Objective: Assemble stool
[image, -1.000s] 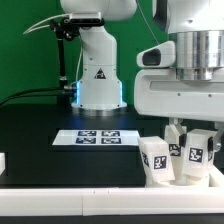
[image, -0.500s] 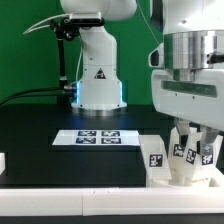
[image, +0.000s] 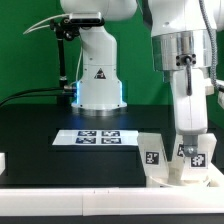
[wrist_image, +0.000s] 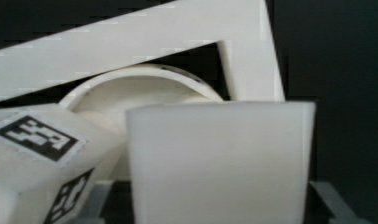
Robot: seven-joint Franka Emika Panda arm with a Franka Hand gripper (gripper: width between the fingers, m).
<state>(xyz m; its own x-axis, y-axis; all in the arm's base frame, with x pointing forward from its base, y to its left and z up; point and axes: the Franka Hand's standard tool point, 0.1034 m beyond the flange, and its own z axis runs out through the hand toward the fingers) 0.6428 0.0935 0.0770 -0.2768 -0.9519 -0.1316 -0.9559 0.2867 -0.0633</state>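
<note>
My gripper point(image: 191, 150) hangs at the exterior view's right, shut on a white stool leg point(image: 196, 160) with a black-and-white tag. In the wrist view that leg point(wrist_image: 221, 165) fills the middle, with a fingertip point(wrist_image: 108, 195) close on each side. The round white seat point(wrist_image: 141, 95) lies just beyond it, tucked into the corner of the white bars point(wrist_image: 168, 45). A second tagged leg point(wrist_image: 44, 160) stands beside the held one and also shows in the exterior view point(image: 153, 157). The seat is mostly hidden in the exterior view. I can make out a third leg.
The marker board point(image: 95, 137) lies flat mid-table in front of the robot base point(image: 98, 75). A long white bar point(image: 90, 196) edges the table's front. A small white piece point(image: 2, 160) sits at the exterior view's far left.
The wrist has turned about a quarter turn over the same spot, from broad side to narrow side. The tags on the held leg have turned with it.
</note>
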